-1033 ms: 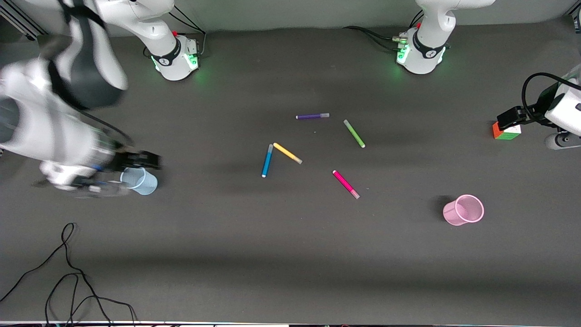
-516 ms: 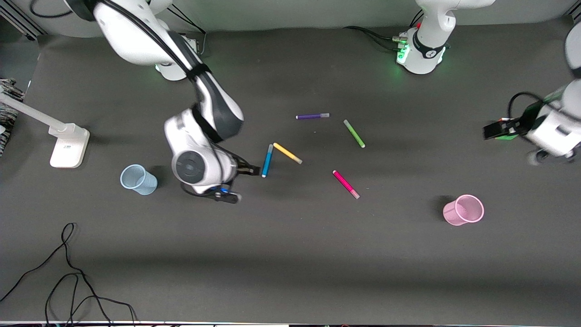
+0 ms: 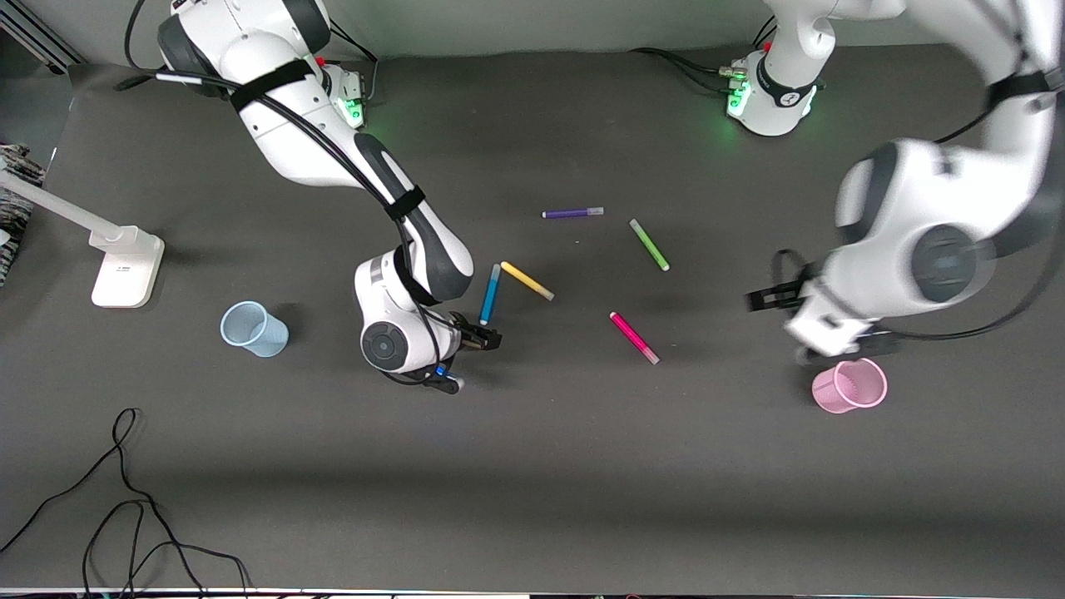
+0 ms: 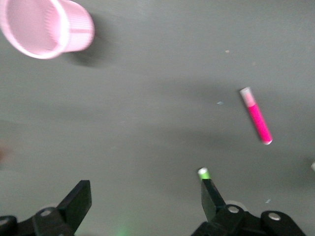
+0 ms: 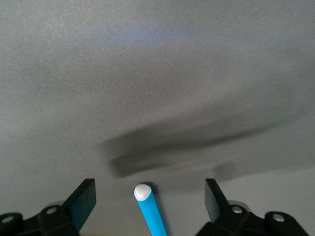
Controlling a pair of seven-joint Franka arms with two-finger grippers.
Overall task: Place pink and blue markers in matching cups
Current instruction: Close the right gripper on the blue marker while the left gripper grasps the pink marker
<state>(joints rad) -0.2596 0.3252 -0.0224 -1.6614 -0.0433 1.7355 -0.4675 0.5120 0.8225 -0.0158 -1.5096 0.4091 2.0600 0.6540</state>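
Front view lists right gripper [image 3: 487, 339] open and empty at the blue marker's [image 3: 490, 294] white end, its long axis running away from the camera, left gripper [image 3: 770, 295] open near pink cup [image 3: 849, 385] and pink marker [image 3: 634, 337]; right wrist view alone shows that end between the fingers.

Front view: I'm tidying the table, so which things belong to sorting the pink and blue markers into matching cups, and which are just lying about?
Part of the job:
blue marker
pink marker
blue cup
pink cup

Just lying about:
yellow pen
green pen
purple pen
white stand
loose cable
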